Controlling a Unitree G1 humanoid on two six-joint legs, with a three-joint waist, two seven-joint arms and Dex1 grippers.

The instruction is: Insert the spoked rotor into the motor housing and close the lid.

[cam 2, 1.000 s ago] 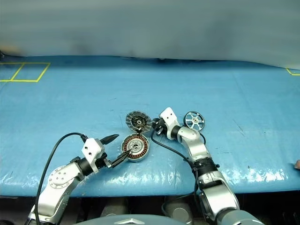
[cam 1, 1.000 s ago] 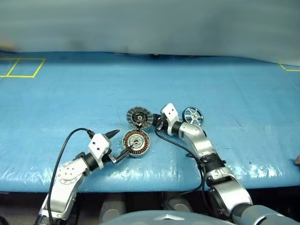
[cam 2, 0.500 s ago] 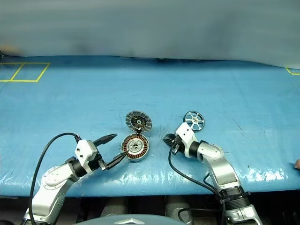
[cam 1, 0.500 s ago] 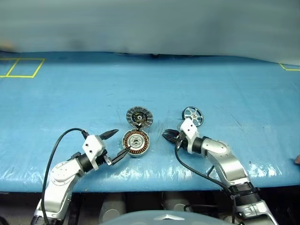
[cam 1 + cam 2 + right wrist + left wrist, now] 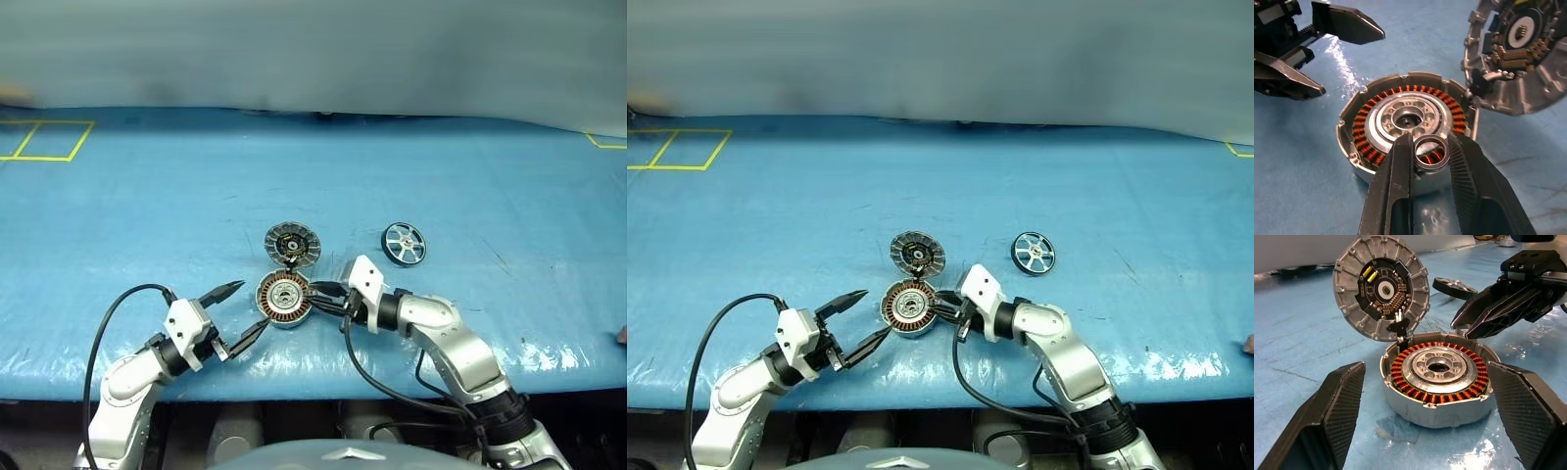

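Right pincer [image 5: 1431, 152] grips a small silver metal ring [image 5: 1431, 152] over the round grey copper-wound motor housing [image 5: 284, 300]; left pincer [image 5: 238, 311], at its eight o'clock, gapes empty

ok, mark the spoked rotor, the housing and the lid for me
spoked rotor [image 5: 404, 243], left eye view, centre hub.
motor housing [image 5: 1439, 367], left wrist view, silver centre hub.
lid [image 5: 1382, 288], left wrist view, dark inner face.

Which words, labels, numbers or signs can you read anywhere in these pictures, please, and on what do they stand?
No readable text.
The lid: its inner board carries components, no legible marking.
The motor housing: no print.
Yellow floor lines mark boxes, without lettering.
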